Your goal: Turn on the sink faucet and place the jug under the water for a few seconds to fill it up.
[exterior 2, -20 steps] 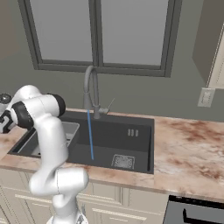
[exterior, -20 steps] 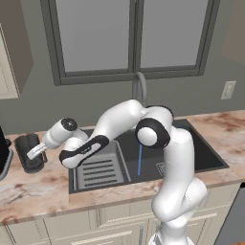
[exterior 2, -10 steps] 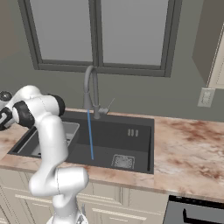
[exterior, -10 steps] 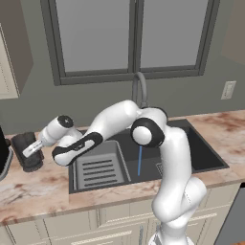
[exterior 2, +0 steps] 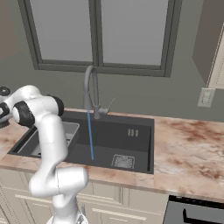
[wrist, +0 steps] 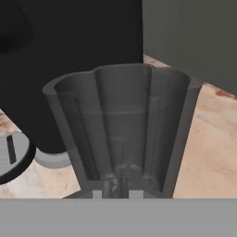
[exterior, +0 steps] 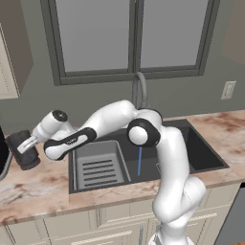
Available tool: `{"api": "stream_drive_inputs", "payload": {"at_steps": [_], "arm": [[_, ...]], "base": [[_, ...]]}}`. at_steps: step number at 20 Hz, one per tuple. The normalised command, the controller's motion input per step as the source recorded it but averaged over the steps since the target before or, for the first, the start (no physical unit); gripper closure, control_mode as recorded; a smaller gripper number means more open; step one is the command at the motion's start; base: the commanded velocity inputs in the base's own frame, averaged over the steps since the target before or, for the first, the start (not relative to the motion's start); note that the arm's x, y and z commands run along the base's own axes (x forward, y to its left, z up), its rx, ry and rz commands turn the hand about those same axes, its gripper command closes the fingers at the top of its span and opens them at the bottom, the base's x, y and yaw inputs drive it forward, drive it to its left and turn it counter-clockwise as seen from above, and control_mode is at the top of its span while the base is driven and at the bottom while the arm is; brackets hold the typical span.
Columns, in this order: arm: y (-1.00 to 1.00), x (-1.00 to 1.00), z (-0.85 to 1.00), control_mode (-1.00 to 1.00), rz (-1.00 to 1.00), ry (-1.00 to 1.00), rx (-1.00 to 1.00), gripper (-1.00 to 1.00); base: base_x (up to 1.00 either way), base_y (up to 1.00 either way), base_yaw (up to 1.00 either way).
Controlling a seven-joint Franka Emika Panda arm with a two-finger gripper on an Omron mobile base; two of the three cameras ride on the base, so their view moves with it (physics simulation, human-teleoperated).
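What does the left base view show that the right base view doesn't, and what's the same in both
Left base view: the jug standing on the counter left of the sink, with the gripper right at it, and the slatted rack insert seen plainly.

Right base view: the square drain grate in the basin floor and the faucet's lever at its base.

Both: the sink faucet, the water running as a thin blue stream into the sink, and the window behind.

You see the jug [wrist: 122,132] close up, fluted, translucent grey, standing on the marbled worktop [wrist: 210,143]. A black machine [wrist: 78,34] stands right behind it.
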Motion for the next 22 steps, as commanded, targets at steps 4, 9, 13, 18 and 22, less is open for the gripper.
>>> {"api": "stream_drive_inputs", "payload": {"at_steps": [4, 9, 13, 18, 22], "arm": [[0.23, 0.0, 0.0, -1.0, 0.0, 0.04, 0.0, 1.0], [0.06, 0.0, -0.01, -1.0, 0.0, 0.01, 0.01, 1.0], [0.0, -0.01, -0.03, -1.0, 0.0, 0.0, 0.0, 1.0], [0.0, -0.06, -0.02, -1.0, 0.0, 0.0, 0.01, 1.0], [0.0, 0.0, 0.0, -1.0, 0.0, 0.0, 0.03, 1.0]], "base": [[0.0, 0.0, 0.0], [0.0, 0.0, 0.0], [0.0, 0.0, 0.0], [0.0, 0.0, 0.0], [0.0, 0.0, 0.0]]}}
